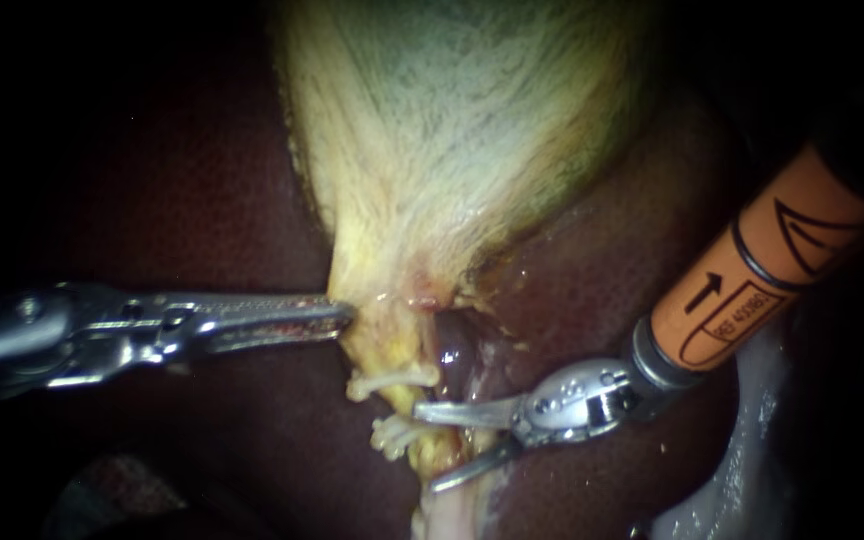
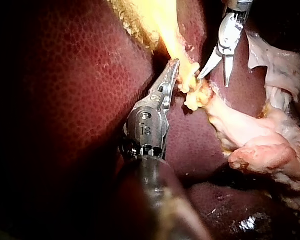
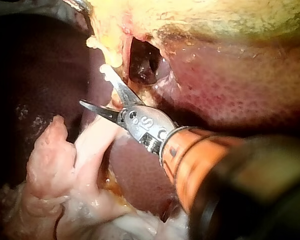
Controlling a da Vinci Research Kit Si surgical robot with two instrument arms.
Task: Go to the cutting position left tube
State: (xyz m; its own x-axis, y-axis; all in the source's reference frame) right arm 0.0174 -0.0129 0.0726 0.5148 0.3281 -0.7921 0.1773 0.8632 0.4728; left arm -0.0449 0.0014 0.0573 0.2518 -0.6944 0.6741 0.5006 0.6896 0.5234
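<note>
The pale gallbladder [image 1: 452, 120] narrows to a yellow neck that runs down as the left tube [image 1: 397, 350]. Two white clips [image 1: 392, 380] [image 1: 397, 435] sit across this tube. My left instrument [image 1: 337, 315] comes in from the left, its jaws shut on the edge of the neck just above the upper clip, as the left wrist view [image 2: 172, 75] also shows. My right instrument [image 1: 427, 448] has two thin blades standing open. Its upper blade reaches the tube between the clips and its lower blade lies below the lower clip. Its open blades [image 3: 95, 89] show in its own wrist view.
Dark red liver [image 1: 202, 200] surrounds the neck on both sides. A dark purplish gap [image 1: 449, 352] lies just right of the clipped tube. Pale loose tissue [image 2: 260, 145] trails away beyond the clips. The orange-sleeved shaft [image 1: 752, 280] crosses the right side.
</note>
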